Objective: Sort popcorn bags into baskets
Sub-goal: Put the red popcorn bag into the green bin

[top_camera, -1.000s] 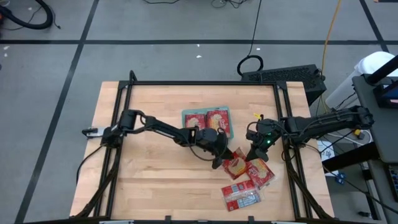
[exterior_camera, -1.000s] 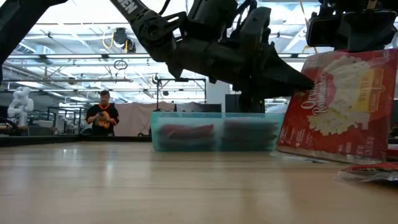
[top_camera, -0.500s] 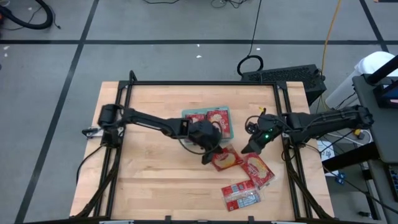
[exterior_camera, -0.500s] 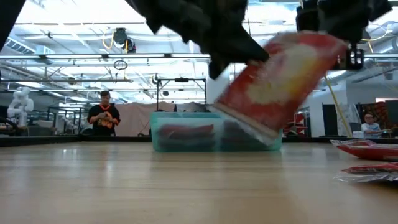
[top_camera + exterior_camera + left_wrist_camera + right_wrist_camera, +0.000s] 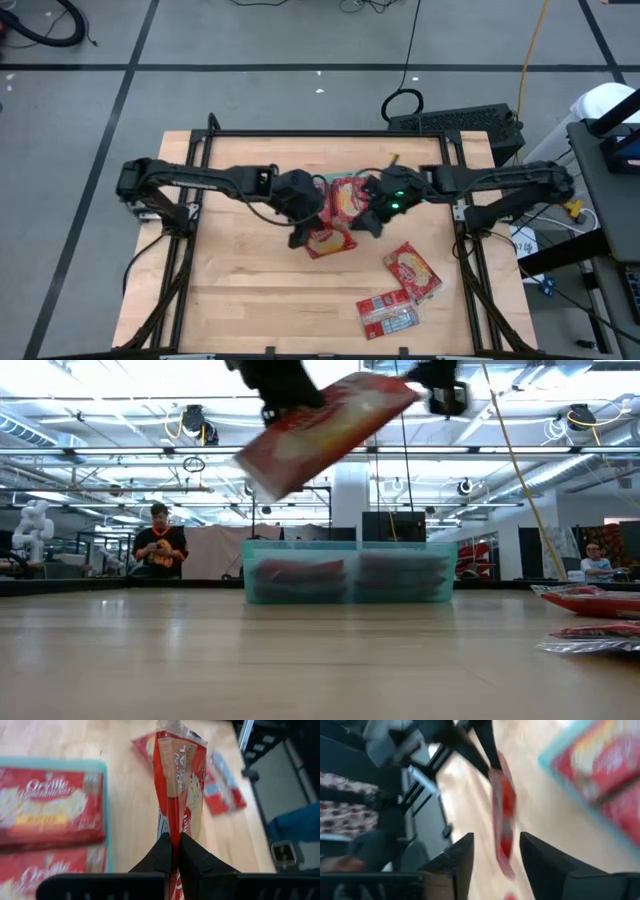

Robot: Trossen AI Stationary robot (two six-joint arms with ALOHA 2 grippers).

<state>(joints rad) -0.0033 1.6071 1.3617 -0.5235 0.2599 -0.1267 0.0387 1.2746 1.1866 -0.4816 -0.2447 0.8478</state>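
Carry step. Left hand [image 5: 174, 851] clamps popcorn bag [image 5: 179, 780], airborne just beside tray [image 5: 372, 196] near bench centre. Right hand [image 5: 495, 845] apparently released, alongside. Next: right hand comes to the bag and closes on it.

Quick count from the overhead shot: one shallow teal-green plastic tray [image 5: 368, 178] with two flat red popcorn packets [image 5: 345, 193] lying in it side by side. One more red popcorn packet [image 5: 330, 238] is up in the air off the wooden table. Loose on the wood there's one red packet with the cream-yellow picture up [image 5: 414, 272] and what looks like two with grey-white panels showing [image 5: 388, 312], though they overlap so I can't be sure. So roughly six packets, one tray, two dark robot arms.
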